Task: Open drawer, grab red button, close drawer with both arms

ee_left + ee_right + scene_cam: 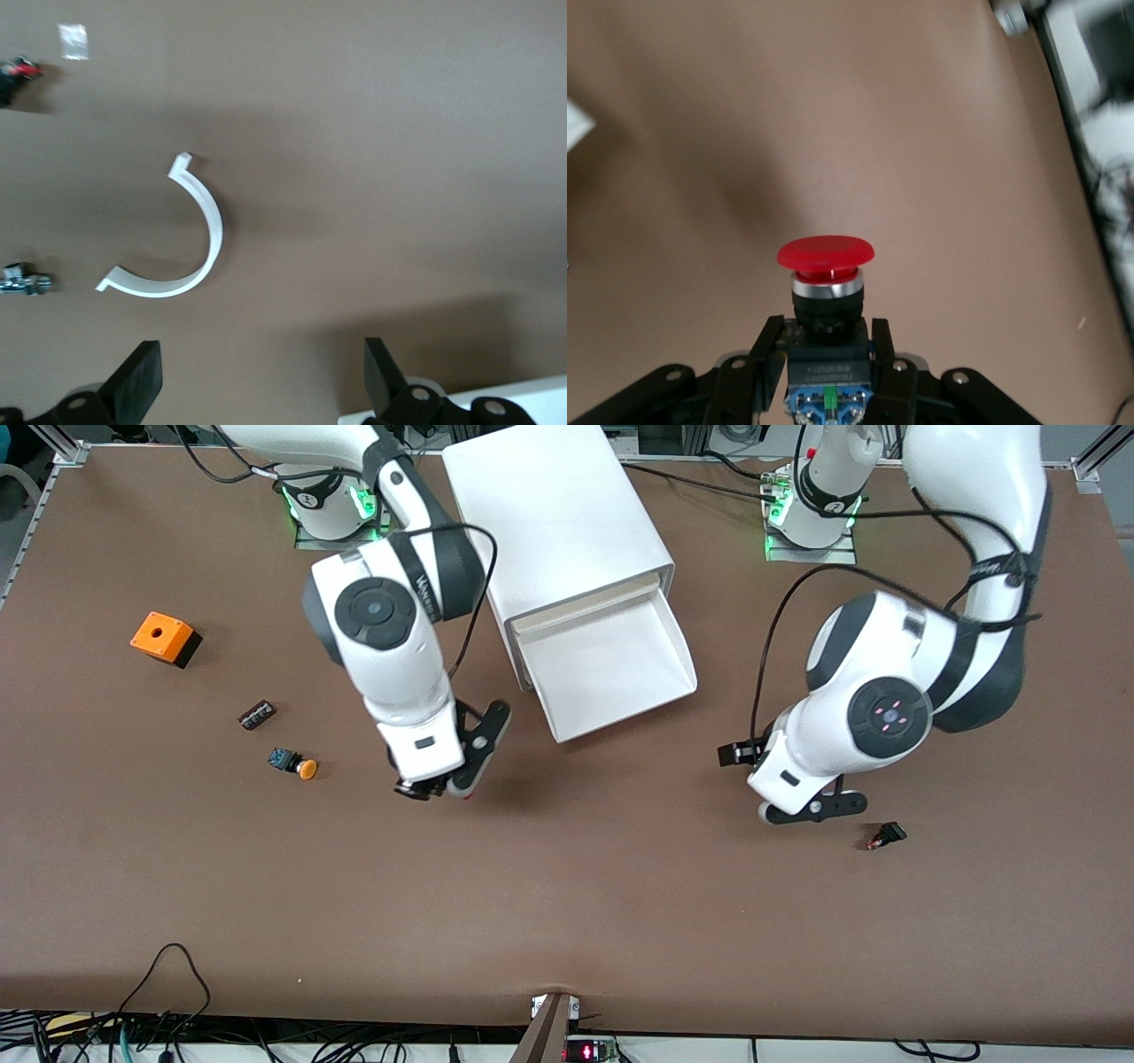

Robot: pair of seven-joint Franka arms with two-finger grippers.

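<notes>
The white cabinet (549, 514) stands between the arms' bases. Its uppermost drawer (620, 722) is pulled out toward the front camera, and what shows of its inside is bare. My right gripper (431, 788) hangs over the table beside the open drawer, toward the right arm's end. It is shut (828, 341) on the dark body of the red-capped button (826, 252), whose cap points away from the wrist. My left gripper (737, 753) is open and empty (261, 385), over the table on the left arm's side of the drawer.
An orange box (164, 638), a small dark part (257, 715) and an orange-capped button (294, 763) lie toward the right arm's end. A small black switch (888, 835) lies near the left arm. A white curved clip (199, 239) lies under the left gripper.
</notes>
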